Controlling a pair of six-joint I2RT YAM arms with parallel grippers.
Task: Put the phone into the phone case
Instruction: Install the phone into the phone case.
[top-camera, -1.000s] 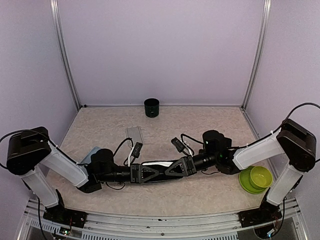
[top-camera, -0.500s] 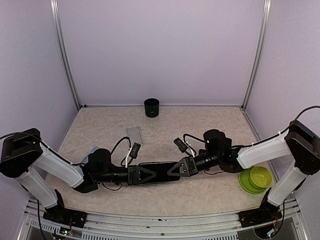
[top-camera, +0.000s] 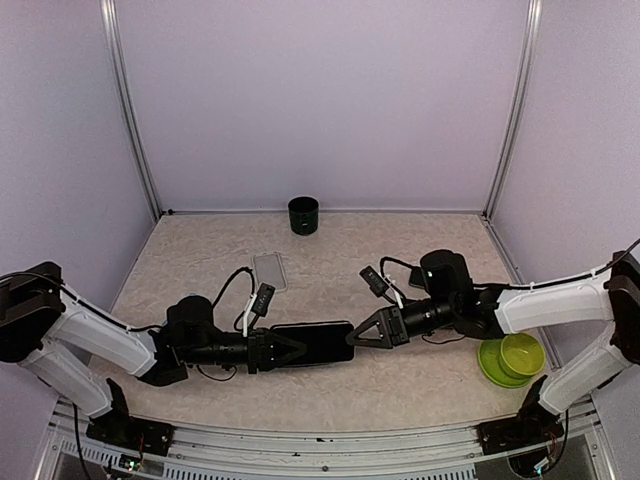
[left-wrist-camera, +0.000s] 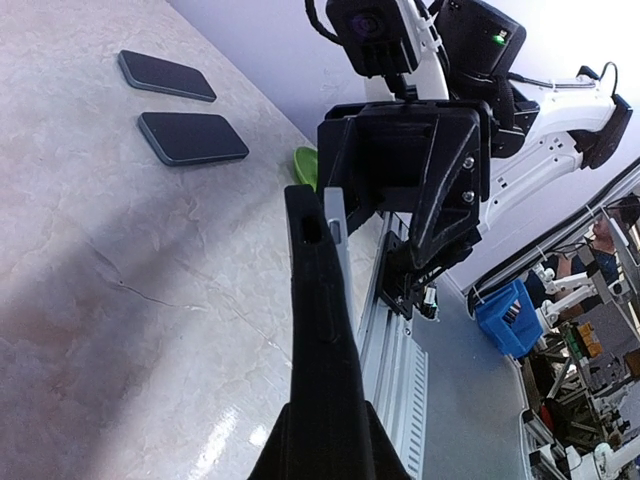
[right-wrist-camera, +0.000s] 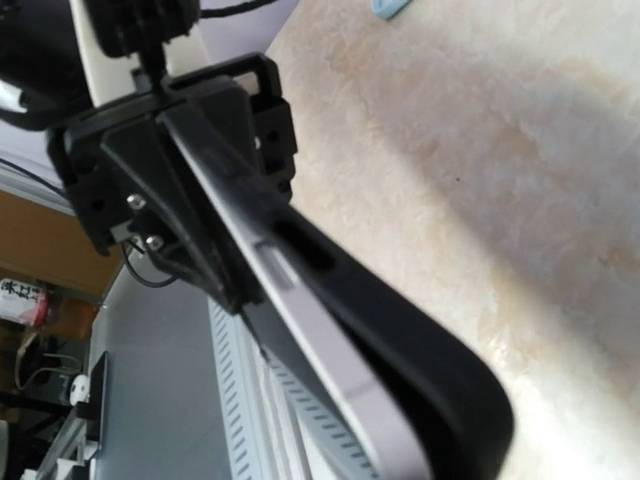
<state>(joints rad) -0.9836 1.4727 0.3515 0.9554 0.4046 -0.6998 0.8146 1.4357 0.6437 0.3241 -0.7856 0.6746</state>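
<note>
My left pincer (top-camera: 290, 348) pinches the phone case (left-wrist-camera: 318, 320). Phone (right-wrist-camera: 320, 350) looks only partly seated. Right pincer (top-camera: 358, 340) just past it, can't tell its grip.

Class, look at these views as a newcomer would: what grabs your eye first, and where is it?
First, the two arms meet low in the middle with a flat black phone between them: the left gripper has its jaws shut on one end, and the right gripper sits at the other. Next come the lime-green round bowls at the right edge and a dark round cup at the back.
</note>
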